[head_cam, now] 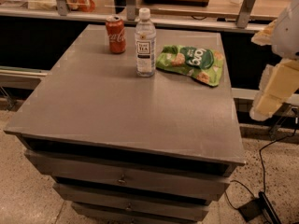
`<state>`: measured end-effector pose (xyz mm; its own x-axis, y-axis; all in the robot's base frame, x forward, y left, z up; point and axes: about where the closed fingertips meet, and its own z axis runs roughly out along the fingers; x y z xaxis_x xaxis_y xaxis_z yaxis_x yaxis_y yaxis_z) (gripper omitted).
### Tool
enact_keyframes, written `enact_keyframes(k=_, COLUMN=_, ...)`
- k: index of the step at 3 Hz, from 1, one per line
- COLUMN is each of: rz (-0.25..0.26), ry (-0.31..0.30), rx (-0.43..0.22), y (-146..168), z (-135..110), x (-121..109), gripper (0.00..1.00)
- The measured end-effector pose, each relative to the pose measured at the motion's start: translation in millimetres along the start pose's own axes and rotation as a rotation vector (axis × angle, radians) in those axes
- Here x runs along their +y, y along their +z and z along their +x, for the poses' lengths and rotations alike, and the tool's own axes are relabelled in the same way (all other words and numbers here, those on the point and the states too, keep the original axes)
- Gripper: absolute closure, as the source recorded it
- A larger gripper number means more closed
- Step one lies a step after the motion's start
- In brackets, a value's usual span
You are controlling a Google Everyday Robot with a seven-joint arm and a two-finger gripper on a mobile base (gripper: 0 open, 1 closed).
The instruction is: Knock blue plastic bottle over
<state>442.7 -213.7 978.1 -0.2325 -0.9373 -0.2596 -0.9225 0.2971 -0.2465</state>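
Note:
The blue plastic bottle (145, 43) is clear with a white cap and a white label with dark print. It stands upright on the grey table (117, 106), towards the back, just right of a red soda can (116, 34). My gripper (272, 94) shows as cream and white parts at the right edge of the view. It is beyond the table's right side, well apart from the bottle and higher than the tabletop.
A green snack bag (192, 62) lies flat to the right of the bottle, between it and my gripper. A counter with metal brackets (187, 13) runs behind the table. Drawers (126, 181) sit under the top. A cable and plug (261, 204) lie on the floor at the right.

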Motion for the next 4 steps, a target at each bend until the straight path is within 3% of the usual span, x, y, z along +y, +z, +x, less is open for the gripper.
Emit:
enact_keyframes(k=3, rz=0.11, ry=0.306, rx=-0.503, y=28, z=-47, x=-56, gripper=0.0)
enact_keyframes(k=4, rz=0.166, ry=0.371, rx=-0.626, y=43, z=-65, x=-74, gripper=0.0)
